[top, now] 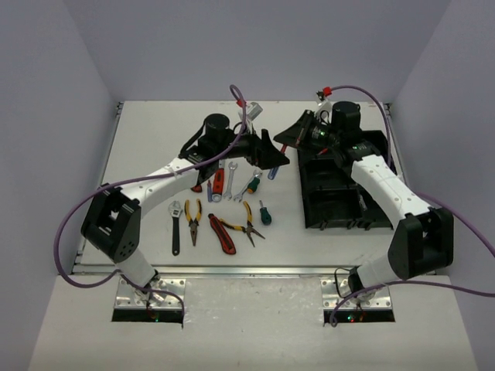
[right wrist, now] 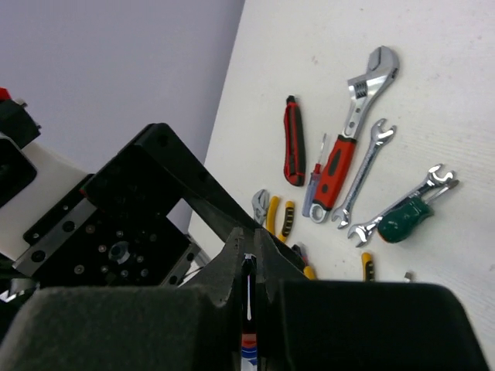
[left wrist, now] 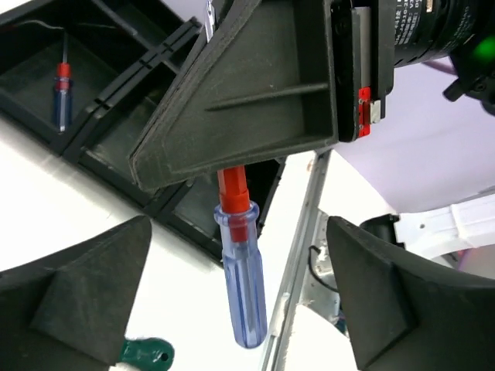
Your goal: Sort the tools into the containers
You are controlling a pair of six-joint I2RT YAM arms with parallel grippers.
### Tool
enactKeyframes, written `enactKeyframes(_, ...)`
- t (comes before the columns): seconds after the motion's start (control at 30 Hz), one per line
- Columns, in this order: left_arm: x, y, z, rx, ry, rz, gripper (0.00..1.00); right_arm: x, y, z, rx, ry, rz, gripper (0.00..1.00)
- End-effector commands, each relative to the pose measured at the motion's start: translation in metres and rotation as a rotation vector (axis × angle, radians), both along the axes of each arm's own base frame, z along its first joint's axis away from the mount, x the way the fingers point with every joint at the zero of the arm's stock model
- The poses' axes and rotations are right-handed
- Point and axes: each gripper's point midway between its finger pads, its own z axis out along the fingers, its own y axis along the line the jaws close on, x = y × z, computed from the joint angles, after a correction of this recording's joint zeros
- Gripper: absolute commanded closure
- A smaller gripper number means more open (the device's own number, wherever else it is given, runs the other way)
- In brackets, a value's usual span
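Tabletop (top: 155, 139), far left of the tool scatter: adjustable wrench (top: 175, 222), jaw end away from the arms. Just right of it lie yellow-handled pliers (top: 192, 219). Next come a red utility knife (top: 220, 233), a second pair of yellow pliers (top: 247, 224) and a green-handled screwdriver (top: 265, 214). Behind this row sit a red-handled wrench (top: 218, 182) and a silver open-end wrench (top: 230, 176), side by side. All lie flat, clear of both arms.

Centre: left gripper (top: 269, 154) is reached out over the back of the scatter. Its jaws are spread wide and have hold of nothing. In the left wrist view its two fingers (left wrist: 77, 301) flank the blue-handled screwdriver (left wrist: 244, 286) without touching it.

The screwdriver is in the air just left of the tray, handle hanging down and free, red collar above it.

Right of centre: right gripper (right wrist: 247, 255) is clamped tight on the screwdriver's thin shaft. The pinched shaft shows between its fingers in the right wrist view.

Right: black organiser tray (top: 329, 197) rests under the right arm. In one compartment lies a second blue screwdriver (left wrist: 62, 93) with a red collar. I cannot tell what the other compartments hold.
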Motion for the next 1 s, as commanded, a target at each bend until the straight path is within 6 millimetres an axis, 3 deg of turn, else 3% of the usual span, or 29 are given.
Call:
enactKeyframes(0.0, 0.037, 0.029, 0.016, 0.123, -0.037, 0.290, 0.00, 0.028, -0.032, 0.016, -0.069, -0.046, -0.159, 1.00)
enactKeyframes(0.03, 0.039, 0.036, 0.008, 0.167, -0.007, 0.332, 0.00, 0.031, -0.035, 0.015, -0.074, -0.040, -0.174, 1.00)
enactKeyframes(0.07, 0.050, 0.056, -0.004, 0.243, 0.033, 0.460, 0.00, 0.044, -0.057, 0.004, -0.104, 0.005, -0.256, 1.00)
enactKeyframes(0.1, 0.058, 0.071, -0.003, 0.277, 0.041, 0.557, 0.00, 0.054, -0.073, -0.002, -0.126, 0.034, -0.316, 1.00)
enactKeyframes(0.2, 0.055, 0.119, -0.007, 0.362, 0.062, 0.772, 0.00, 0.092, -0.124, -0.011, -0.220, 0.077, -0.522, 1.00)
enactKeyframes(0.3, 0.049, 0.149, -0.010, 0.408, 0.060, 0.889, 0.00, 0.120, -0.164, -0.034, -0.330, 0.132, -0.694, 1.00)
enactKeyframes(0.4, 0.043, 0.173, -0.027, 0.502, 0.090, 0.956, 0.00, 0.142, -0.201, -0.055, -0.413, 0.169, -0.870, 1.00)
enactKeyframes(0.57, 0.032, 0.191, -0.054, 0.611, 0.138, 0.958, 0.00, 0.169, -0.228, -0.086, -0.515, 0.208, -0.991, 1.00)
enactKeyframes(0.77, 0.021, 0.196, -0.080, 0.664, 0.172, 0.934, 0.00, 0.177, -0.230, -0.119, -0.562, 0.242, -0.974, 0.98)
enactKeyframes(0.8, 0.021, 0.196, -0.082, 0.670, 0.176, 0.933, 0.00, 0.176, -0.230, -0.119, -0.566, 0.242, -0.971, 0.90)
enactKeyframes(0.87, 0.018, 0.198, -0.093, 0.692, 0.195, 0.935, 0.00, 0.169, -0.230, -0.122, -0.574, 0.250, -0.963, 0.53)
enactKeyframes(0.9, 0.018, 0.199, -0.096, 0.699, 0.201, 0.941, 0.00, 0.170, -0.230, -0.112, -0.559, 0.226, -0.969, 0.34)
enactKeyframes(0.93, 0.018, 0.200, -0.100, 0.705, 0.205, 0.945, 0.00, 0.165, -0.229, -0.113, -0.558, 0.227, -0.964, 0.24)
enactKeyframes(0.97, 0.018, 0.200, -0.104, 0.712, 0.214, 0.945, 0.00, 0.164, -0.229, -0.096, -0.539, 0.192, -0.973, 0.23)
